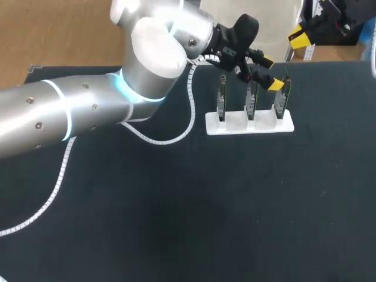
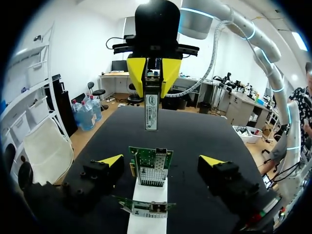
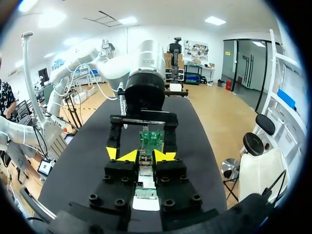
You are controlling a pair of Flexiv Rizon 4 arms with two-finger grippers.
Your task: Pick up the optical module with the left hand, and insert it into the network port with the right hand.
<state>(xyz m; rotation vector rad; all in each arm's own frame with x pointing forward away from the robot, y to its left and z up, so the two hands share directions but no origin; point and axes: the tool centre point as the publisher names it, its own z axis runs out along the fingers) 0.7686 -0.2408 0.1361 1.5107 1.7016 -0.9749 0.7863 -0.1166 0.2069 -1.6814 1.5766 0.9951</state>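
My right gripper (image 3: 145, 156) is shut on the optical module (image 3: 145, 168), a slim metal plug that hangs down from its yellow fingers. In the left wrist view the same module (image 2: 151, 111) hangs above the table, beyond the green network card (image 2: 150, 165). That card stands upright on a white stand (image 2: 146, 195). My left gripper (image 2: 162, 160) is open, one yellow tip on each side of the card and touching nothing. In the head view the left gripper (image 1: 271, 73) is at the rightmost card (image 1: 281, 100), and the right gripper (image 1: 299, 38) is beyond the table's far edge.
The white stand (image 1: 249, 124) carries three upright cards in a row near the far middle of the black table. A white spiral cable (image 1: 61, 170) from my left arm trails across the left side of the table.
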